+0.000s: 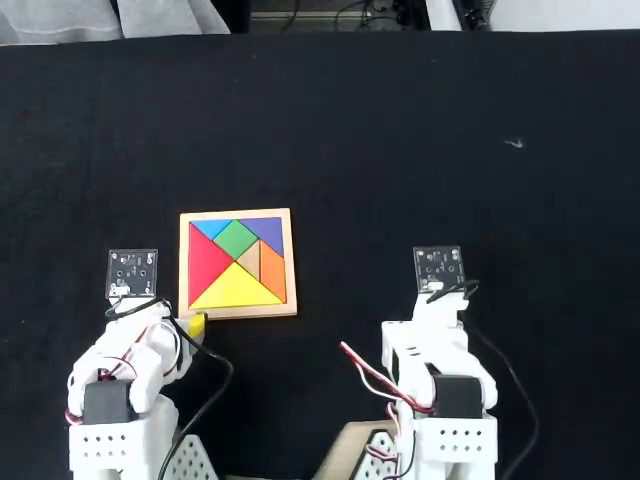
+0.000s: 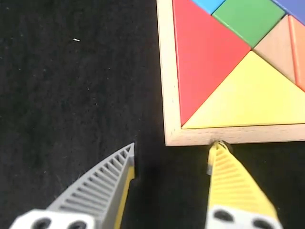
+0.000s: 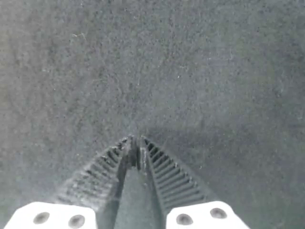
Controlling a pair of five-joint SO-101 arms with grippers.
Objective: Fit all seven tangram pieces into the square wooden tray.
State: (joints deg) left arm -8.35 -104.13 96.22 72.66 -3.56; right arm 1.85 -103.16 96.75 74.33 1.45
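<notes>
The square wooden tray (image 1: 237,313) is shown on the black cloth (image 1: 450,150), with all seven tangram pieces (image 1: 237,265) seated inside it. The left gripper (image 2: 174,144) is placed at the tray corner nearest that arm, fingers apart, the yellow fingertip (image 2: 218,152) just at the rim. The right gripper (image 3: 136,139), fingers together, is seen well apart from the tray.

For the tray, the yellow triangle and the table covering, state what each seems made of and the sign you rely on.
Tray: pale unpainted wood, faint grain along the rim.
Yellow triangle: probably wood too, painted matt yellow; the coat hides any grain.
Table covering: black cloth, likely felt, with a fuzzy nap and lint specks.
</notes>
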